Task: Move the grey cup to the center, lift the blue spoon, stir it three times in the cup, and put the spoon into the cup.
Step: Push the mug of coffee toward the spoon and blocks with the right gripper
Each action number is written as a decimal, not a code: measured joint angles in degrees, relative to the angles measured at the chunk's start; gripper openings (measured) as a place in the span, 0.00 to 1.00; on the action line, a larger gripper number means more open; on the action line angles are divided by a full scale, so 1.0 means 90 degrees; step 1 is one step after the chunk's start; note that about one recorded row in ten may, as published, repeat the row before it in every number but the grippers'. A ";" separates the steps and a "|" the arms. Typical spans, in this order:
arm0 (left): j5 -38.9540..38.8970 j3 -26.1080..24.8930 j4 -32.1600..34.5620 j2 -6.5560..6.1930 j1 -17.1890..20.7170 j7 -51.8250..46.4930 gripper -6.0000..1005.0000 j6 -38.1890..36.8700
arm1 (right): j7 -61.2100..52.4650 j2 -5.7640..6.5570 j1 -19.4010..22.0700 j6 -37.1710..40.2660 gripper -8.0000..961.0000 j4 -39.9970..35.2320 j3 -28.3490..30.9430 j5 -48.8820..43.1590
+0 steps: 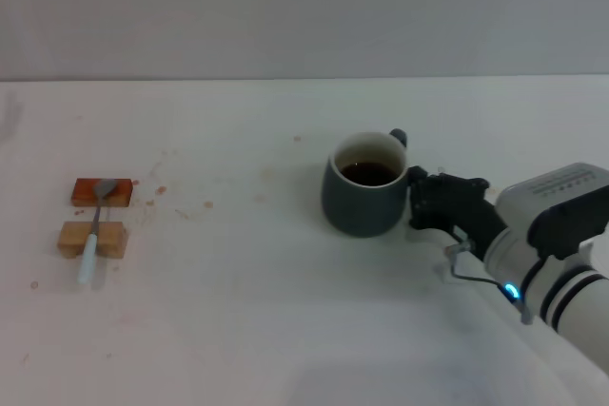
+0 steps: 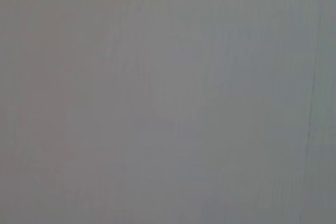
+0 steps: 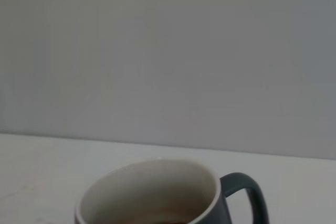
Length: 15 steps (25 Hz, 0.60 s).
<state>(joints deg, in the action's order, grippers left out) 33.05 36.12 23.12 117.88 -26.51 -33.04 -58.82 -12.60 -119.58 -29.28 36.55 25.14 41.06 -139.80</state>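
The grey cup [image 1: 364,197] stands upright near the middle of the white table [image 1: 247,311], with dark brown liquid inside and its handle [image 1: 398,138] pointing to the far right. In the right wrist view the cup's cream rim [image 3: 152,190] and handle fill the lower part. My right gripper [image 1: 420,202] sits right against the cup's right side, low over the table. Far to the left, the blue spoon [image 1: 95,230] lies across two small blocks, its bowl on the far one. My left arm is out of view, and its wrist view shows only a blank grey surface.
A reddish-brown block [image 1: 119,193] and a tan block [image 1: 68,239] hold up the spoon at the table's left. Small brown stains [image 1: 181,211] dot the table between the blocks and the cup. A grey wall [image 1: 304,7] backs the table.
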 joint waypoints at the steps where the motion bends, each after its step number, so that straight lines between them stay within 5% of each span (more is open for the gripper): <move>1: 0.0000 0.0001 0.0000 0.0000 -0.0003 0.0000 0.84 -0.0002 | -0.0020 -0.0001 -0.0023 -0.0016 0.03 0.0014 -0.0067 0.0005; 15: 0.0000 0.0012 0.0011 0.0018 -0.0003 0.0000 0.84 -0.0024 | -0.0075 0.0003 -0.0397 -0.0401 0.03 0.0317 -0.0560 -0.0009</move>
<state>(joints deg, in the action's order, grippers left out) 33.05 36.23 23.21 118.04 -26.54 -33.04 -59.04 -13.27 -119.55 -32.86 32.94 27.99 36.02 -139.89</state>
